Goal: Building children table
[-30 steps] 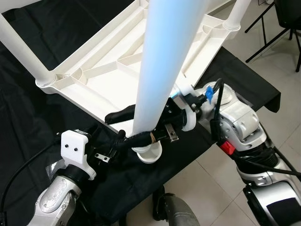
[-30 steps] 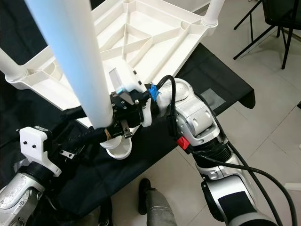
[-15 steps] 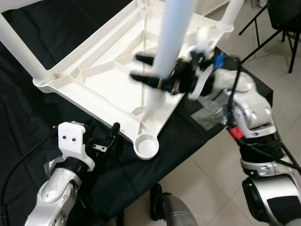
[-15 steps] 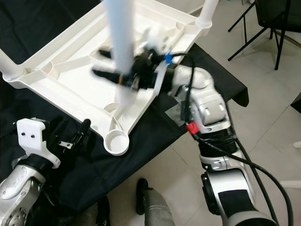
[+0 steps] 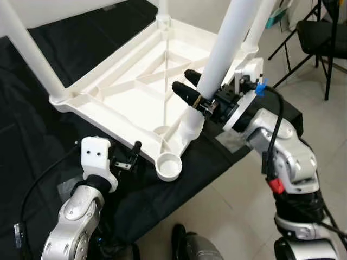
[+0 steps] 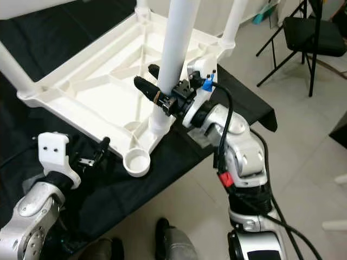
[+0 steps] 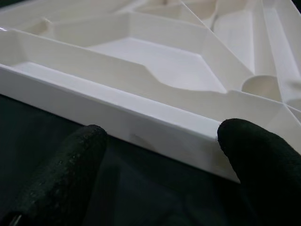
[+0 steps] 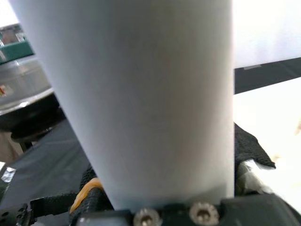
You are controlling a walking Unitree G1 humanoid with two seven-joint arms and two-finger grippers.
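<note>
The white table top [image 5: 124, 89] lies upside down on a black cloth. Three white legs stand in its corner sockets; the left one [image 5: 24, 49] is nearest. The front corner socket [image 5: 169, 165] holds nothing. My right gripper [image 5: 190, 86] is shut on a fourth white leg [image 5: 225, 49]. The leg is held tilted, with its lower end [image 5: 192, 123] over the table's right rim, just behind the empty socket. My left gripper [image 5: 133, 157] is open, low beside the table's front rim [image 7: 141, 117], its fingers [image 7: 70, 165] clear of the plastic.
The black cloth [image 5: 32, 146] ends near my feet, with tiled floor [image 5: 238, 206] beyond. A black chair [image 5: 325, 40] and stand legs are at the far right. A clear plastic piece [image 5: 234, 142] lies on the cloth under my right wrist.
My right gripper has carried the leg up and away from the front corner socket to the table's right rim. The left gripper has stayed near the table's front rim. The camera has shifted too.
</note>
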